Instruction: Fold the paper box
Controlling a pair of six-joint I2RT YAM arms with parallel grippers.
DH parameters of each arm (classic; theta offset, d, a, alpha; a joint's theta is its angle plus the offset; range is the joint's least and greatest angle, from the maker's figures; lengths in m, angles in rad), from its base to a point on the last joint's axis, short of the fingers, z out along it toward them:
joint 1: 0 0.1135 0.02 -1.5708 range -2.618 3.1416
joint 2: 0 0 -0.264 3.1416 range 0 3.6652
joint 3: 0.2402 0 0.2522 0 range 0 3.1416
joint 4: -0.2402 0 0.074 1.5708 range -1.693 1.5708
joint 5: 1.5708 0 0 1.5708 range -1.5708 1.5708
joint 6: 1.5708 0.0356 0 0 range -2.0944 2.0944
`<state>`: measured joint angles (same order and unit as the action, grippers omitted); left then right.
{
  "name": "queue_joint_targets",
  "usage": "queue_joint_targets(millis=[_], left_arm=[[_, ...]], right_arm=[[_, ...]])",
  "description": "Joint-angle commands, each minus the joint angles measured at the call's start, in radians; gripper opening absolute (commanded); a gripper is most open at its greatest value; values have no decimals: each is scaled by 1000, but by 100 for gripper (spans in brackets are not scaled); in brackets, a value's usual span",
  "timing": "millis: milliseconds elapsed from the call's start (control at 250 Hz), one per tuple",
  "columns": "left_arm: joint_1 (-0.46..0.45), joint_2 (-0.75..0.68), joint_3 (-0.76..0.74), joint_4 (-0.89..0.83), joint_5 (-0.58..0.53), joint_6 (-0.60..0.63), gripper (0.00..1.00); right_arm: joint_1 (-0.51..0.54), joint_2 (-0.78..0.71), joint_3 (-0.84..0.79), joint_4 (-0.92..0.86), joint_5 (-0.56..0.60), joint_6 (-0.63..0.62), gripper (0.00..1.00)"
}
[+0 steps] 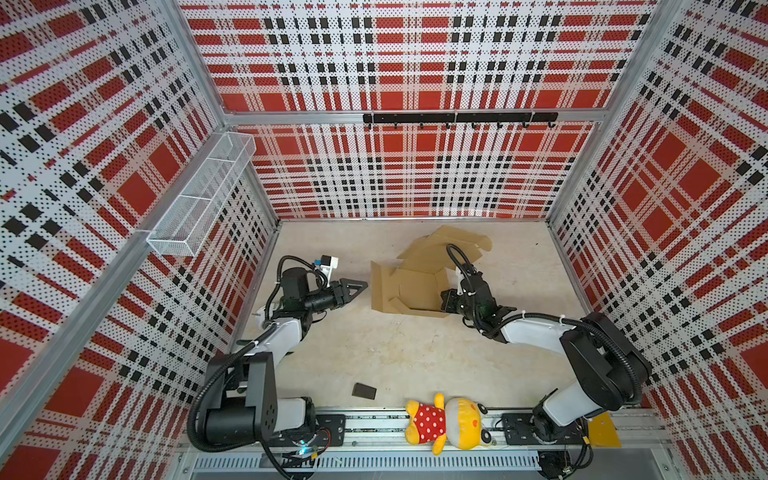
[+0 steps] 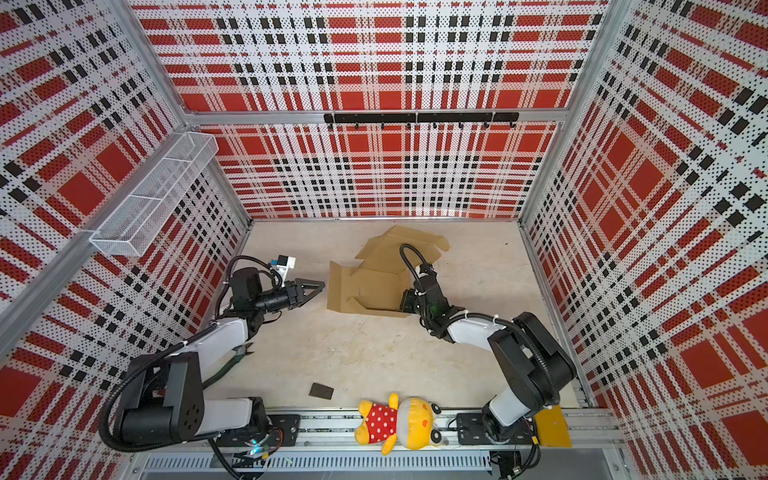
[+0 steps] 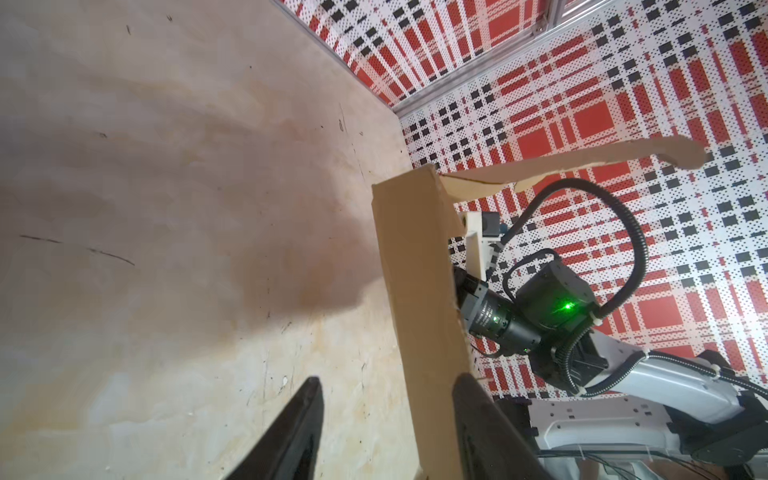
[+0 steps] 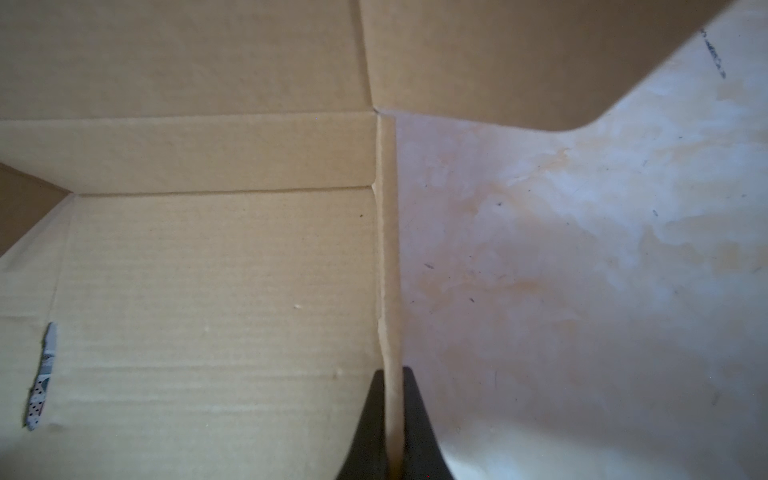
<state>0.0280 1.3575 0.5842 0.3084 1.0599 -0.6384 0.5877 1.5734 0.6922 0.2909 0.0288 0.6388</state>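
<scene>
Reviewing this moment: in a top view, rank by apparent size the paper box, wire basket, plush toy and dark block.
1-2. paper box and wire basket: similar extent. The basket hangs on the wall nearer the camera, so these two are left unranked.
3. plush toy
4. dark block

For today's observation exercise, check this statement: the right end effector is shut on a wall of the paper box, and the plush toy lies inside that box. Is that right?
Not quite. The plush toy lies outside the paper box, on the metal rail at the front, as both top views show. The right end effector is indeed shut on a box wall.
</scene>
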Motion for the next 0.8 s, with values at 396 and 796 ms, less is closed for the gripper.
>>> queue_joint_targets(millis=[396, 796], left_arm=[[-145, 56, 65, 5, -21, -7, 49], [-237, 102, 109, 31, -24, -41, 47]], right_arm=[[2, -3, -2, 83, -9, 10, 0], [3, 23, 15, 79, -9, 4, 0]])
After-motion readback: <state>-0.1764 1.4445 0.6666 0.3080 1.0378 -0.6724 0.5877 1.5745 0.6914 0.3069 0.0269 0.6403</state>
